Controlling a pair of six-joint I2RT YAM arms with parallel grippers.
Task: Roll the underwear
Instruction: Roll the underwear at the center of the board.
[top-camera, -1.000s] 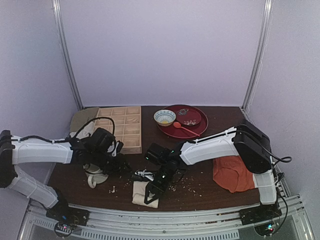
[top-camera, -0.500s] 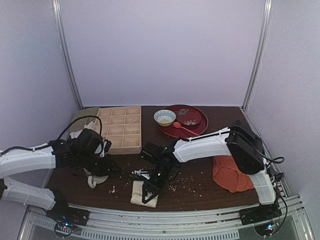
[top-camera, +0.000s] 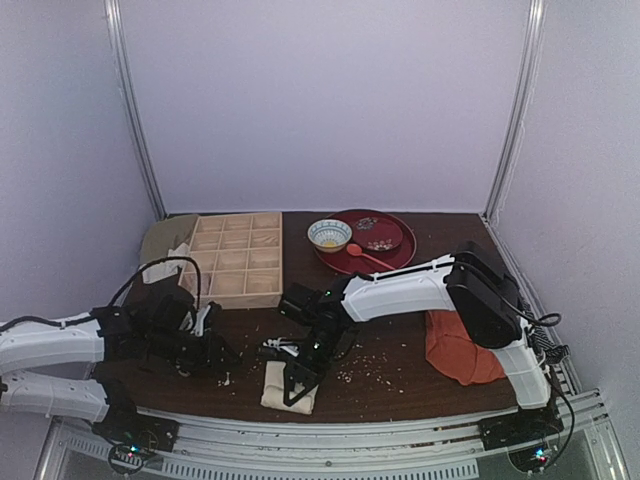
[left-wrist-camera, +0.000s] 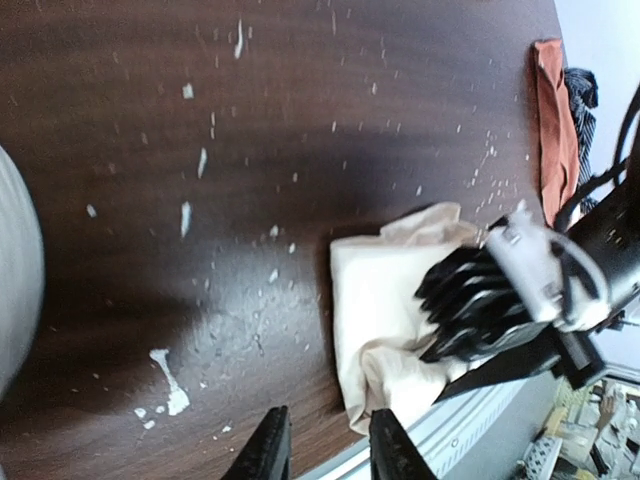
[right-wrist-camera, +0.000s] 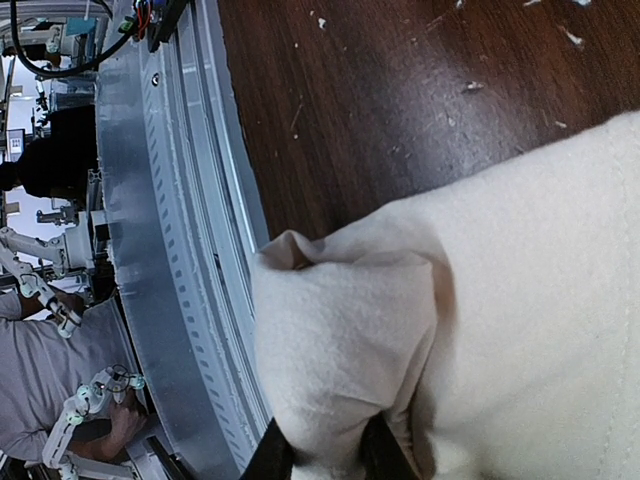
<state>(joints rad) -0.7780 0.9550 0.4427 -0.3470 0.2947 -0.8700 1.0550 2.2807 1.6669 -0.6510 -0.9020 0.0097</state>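
The cream underwear (top-camera: 274, 385) lies folded into a small bundle at the table's front edge. It also shows in the left wrist view (left-wrist-camera: 385, 300) and fills the right wrist view (right-wrist-camera: 480, 300). My right gripper (top-camera: 297, 386) reaches down onto its near right edge. In the right wrist view this gripper (right-wrist-camera: 325, 455) is shut on a raised fold of the fabric. My left gripper (top-camera: 216, 356) is low over the table to the left of the underwear, open and empty. In its own view it (left-wrist-camera: 325, 450) has bare wood between the fingers.
A wooden compartment tray (top-camera: 238, 258) stands at the back left. A red tray (top-camera: 392, 256) with a small bowl (top-camera: 329, 234) is at the back. An orange-red garment (top-camera: 460, 345) lies at the right. Crumbs (left-wrist-camera: 185, 218) dot the wood. The metal rail (right-wrist-camera: 170, 250) runs beside the underwear.
My left arm has pulled back to the left and lowered toward the front edge. My right gripper stays on the underwear, shifted slightly left.
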